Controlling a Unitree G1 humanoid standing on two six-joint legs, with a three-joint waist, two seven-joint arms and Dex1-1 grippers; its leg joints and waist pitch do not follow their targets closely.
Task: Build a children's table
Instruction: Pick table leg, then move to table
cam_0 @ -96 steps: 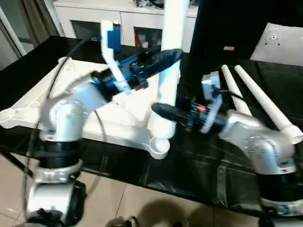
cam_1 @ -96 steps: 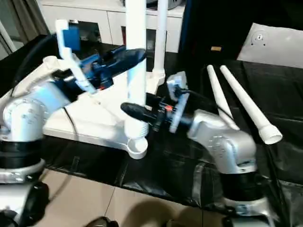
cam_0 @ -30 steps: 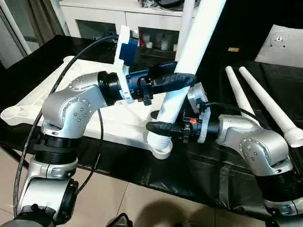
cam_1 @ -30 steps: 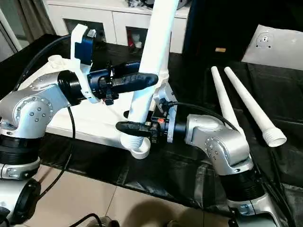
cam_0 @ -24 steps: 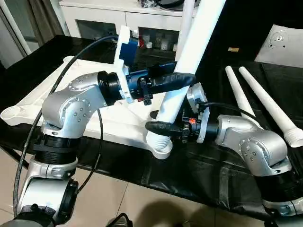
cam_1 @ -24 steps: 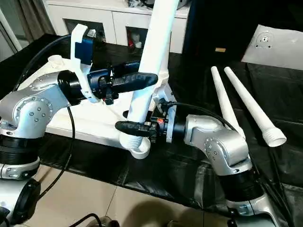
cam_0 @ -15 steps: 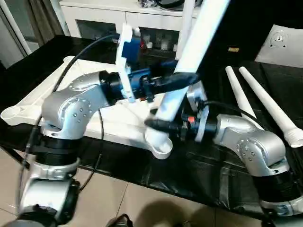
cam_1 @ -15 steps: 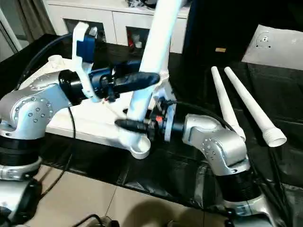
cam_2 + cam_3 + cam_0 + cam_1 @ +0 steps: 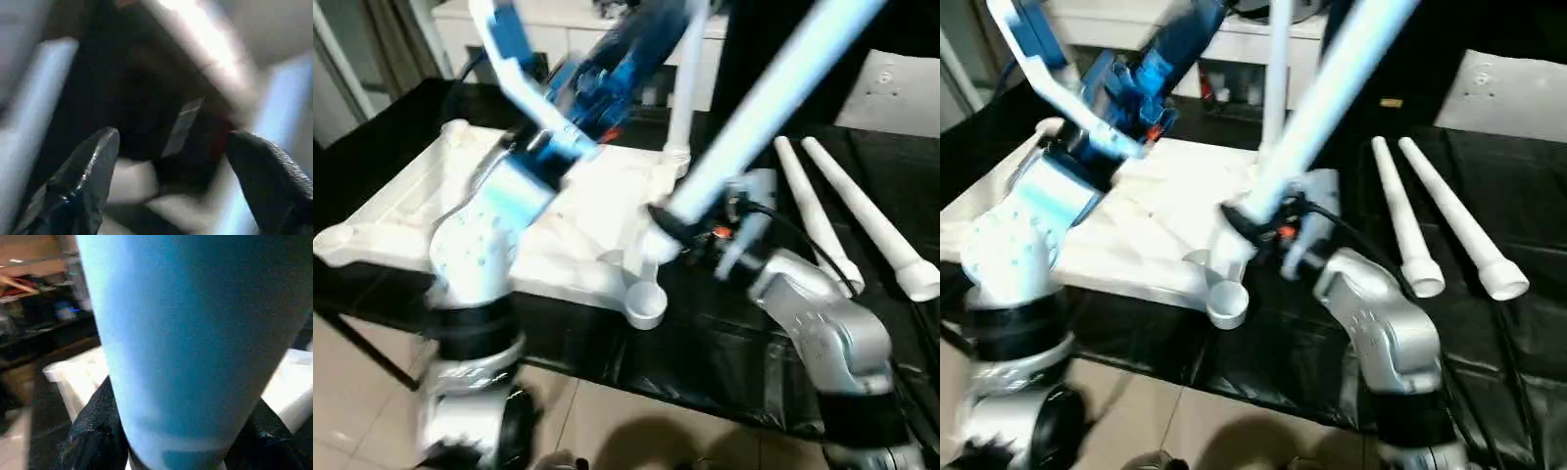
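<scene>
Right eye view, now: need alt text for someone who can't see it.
The right gripper clamps a long white table leg near its lower end, tilted steeply above the near corner socket of the upside-down white tabletop. The left gripper is raised clear of the leg. One leg stands upright at the tabletop's far corner; two spare legs lie on the black table.

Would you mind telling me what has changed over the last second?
The left gripper let go of the leg and swung up and away, jaws open. The leg now tilts further right, held only by the right gripper. Tabletop and spare legs stayed put.
</scene>
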